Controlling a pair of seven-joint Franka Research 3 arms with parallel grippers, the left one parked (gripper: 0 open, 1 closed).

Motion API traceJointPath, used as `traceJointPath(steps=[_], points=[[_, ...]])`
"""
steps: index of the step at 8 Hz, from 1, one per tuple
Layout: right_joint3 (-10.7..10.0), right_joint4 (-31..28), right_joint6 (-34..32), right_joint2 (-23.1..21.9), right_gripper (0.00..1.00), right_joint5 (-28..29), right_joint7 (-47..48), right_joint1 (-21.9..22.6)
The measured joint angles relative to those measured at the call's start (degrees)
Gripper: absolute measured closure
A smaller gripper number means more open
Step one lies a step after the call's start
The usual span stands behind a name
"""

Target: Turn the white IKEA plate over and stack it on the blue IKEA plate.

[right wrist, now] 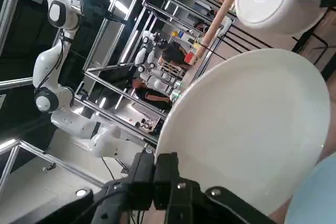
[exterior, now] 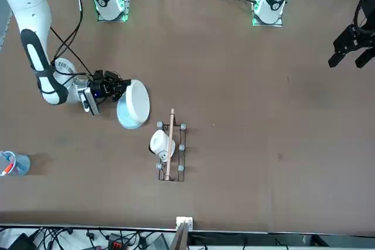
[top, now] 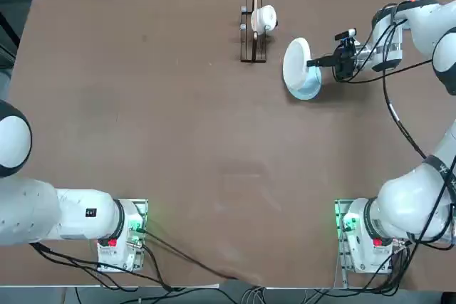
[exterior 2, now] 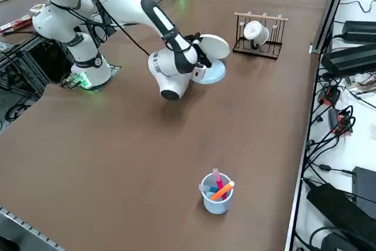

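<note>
White plate (top: 296, 64): light, stiff, slick plastic (my judgement), best pinched by its thin rim, now held on edge in the right pincer (top: 314, 63), tilted over the blue plate (top: 308, 89) left of the desk's (top: 178, 140) middle in the front view.

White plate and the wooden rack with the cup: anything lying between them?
No. In the top view, only bare brown table separates the round white plastic plate, tilted up in the right hand, from the wooden rack holding the small white cup.
</note>
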Motion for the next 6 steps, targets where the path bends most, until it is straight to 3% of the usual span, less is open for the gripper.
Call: traceJointPath(steps=[6], points=[[0.04, 0.0, 0.16, 0.69, 0.96, -0.07, -0.68, 0.09]])
